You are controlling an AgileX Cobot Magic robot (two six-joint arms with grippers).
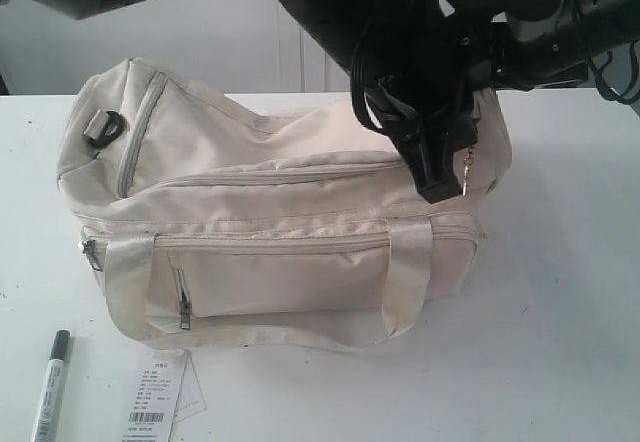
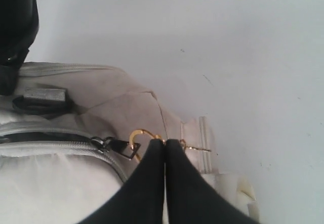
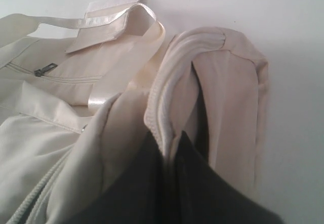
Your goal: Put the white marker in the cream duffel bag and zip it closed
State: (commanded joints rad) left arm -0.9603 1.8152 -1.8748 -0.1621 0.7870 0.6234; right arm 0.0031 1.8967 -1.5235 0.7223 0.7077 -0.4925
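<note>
The cream duffel bag (image 1: pixel 290 232) lies across the middle of the table, its top zipper (image 1: pixel 290 174) running towards its right end. My left gripper (image 2: pixel 165 142) reaches across to that end (image 1: pixel 440 184) and is shut on the gold zipper pull (image 2: pixel 137 135), right beside the slider (image 2: pixel 104 143). My right gripper (image 3: pixel 171 139) is shut on a fold of the bag's end fabric (image 3: pixel 228 82); in the exterior view its tips are hidden behind the left arm. The white marker (image 1: pixel 48 387) with its black cap lies on the table by the front left corner, apart from both grippers.
A white paper tag (image 1: pixel 160 394) with a barcode lies on the table (image 1: pixel 570 342) just right of the marker. The bag's looped handle (image 1: pixel 260 334) droops over its front, with a zipped front pocket (image 1: pixel 184 297) behind it. Both arms crowd the space above the bag's right end.
</note>
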